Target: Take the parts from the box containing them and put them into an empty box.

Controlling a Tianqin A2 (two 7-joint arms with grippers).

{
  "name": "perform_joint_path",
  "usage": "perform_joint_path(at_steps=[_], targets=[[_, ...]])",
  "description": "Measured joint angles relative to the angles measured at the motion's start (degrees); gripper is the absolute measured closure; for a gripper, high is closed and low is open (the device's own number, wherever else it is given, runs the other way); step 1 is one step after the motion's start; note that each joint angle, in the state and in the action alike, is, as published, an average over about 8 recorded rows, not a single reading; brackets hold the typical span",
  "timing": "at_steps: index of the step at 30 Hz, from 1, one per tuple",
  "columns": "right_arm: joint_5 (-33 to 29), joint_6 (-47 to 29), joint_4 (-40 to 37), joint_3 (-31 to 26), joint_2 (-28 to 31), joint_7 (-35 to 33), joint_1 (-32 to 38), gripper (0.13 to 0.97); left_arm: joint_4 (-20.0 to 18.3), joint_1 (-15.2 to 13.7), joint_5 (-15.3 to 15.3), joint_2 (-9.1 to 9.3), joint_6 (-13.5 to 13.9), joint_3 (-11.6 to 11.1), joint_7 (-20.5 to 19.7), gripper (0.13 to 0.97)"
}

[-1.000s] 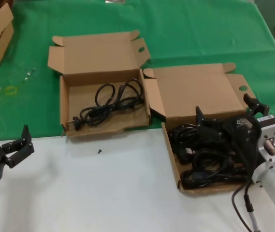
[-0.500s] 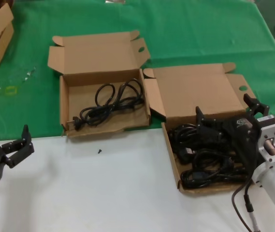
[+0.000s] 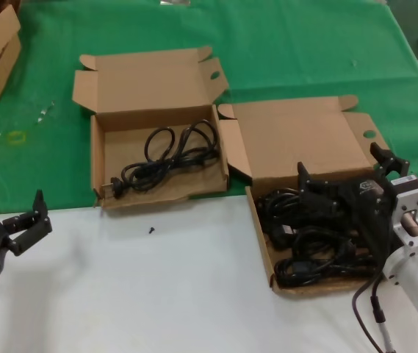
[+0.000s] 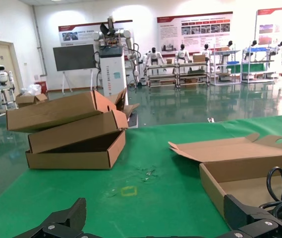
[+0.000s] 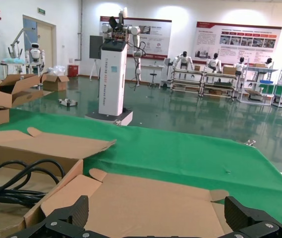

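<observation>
The right hand (image 3: 344,180) hung with its fingers spread directly over the pile of cords (image 3: 311,235) in the full box (image 3: 264,243) at lower right, so only a short drop separated them. The tangle ran along the box's length toward the bottom of the frame. The receiving box (image 3: 100,165), upper centre, held one cord (image 3: 168,158) with bare floor around it. The left hand (image 3: 21,224), also open, waited at lower left, well apart over the tabletop (image 3: 157,294).

Cardboard, rubber and cloth

Shallow brown matt corrugated cardboard box (image 3: 161,193) held a black rubber cord (image 3: 166,155) — green cloth (image 3: 304,51) lay smooth.
</observation>
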Motion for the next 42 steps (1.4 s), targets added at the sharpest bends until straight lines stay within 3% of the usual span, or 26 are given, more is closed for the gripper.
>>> perform_joint_path(at_steps=[42], targets=[[0.00, 0.00, 0.00, 0.00, 0.00, 0.00, 0.00, 0.129, 0.00, 0.00, 0.00, 0.00, 0.00, 0.00, 0.00, 0.132]])
